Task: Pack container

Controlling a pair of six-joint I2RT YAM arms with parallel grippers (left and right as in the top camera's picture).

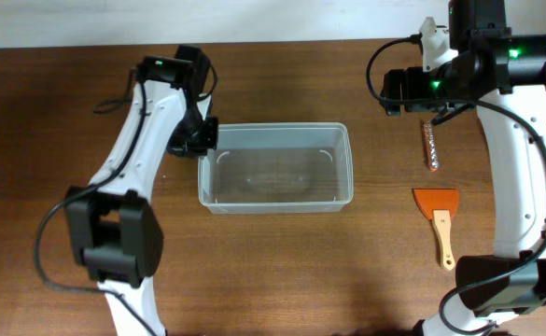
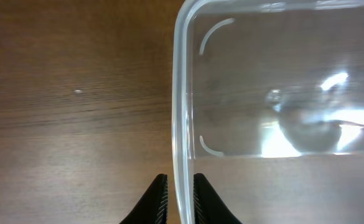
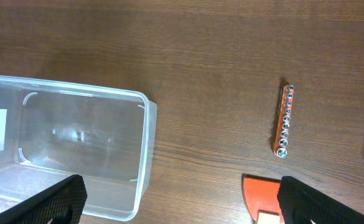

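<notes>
The clear plastic container (image 1: 347,173) stands on the wooden table at centre, with nothing inside it. My left gripper (image 1: 203,140) is at its left short wall. In the left wrist view the jaws (image 2: 180,198) straddle the container's rim (image 2: 180,93), starting to open. My right gripper (image 1: 396,91) hangs high over the table to the right of the container. It is wide open and empty (image 3: 194,202). The right wrist view shows the container's right end (image 3: 145,143).
An orange scraper with a wooden handle (image 1: 440,222) lies right of the container and also shows in the right wrist view (image 3: 261,194). An orange rail of metal sockets (image 1: 431,145) lies above it, also in the right wrist view (image 3: 284,121).
</notes>
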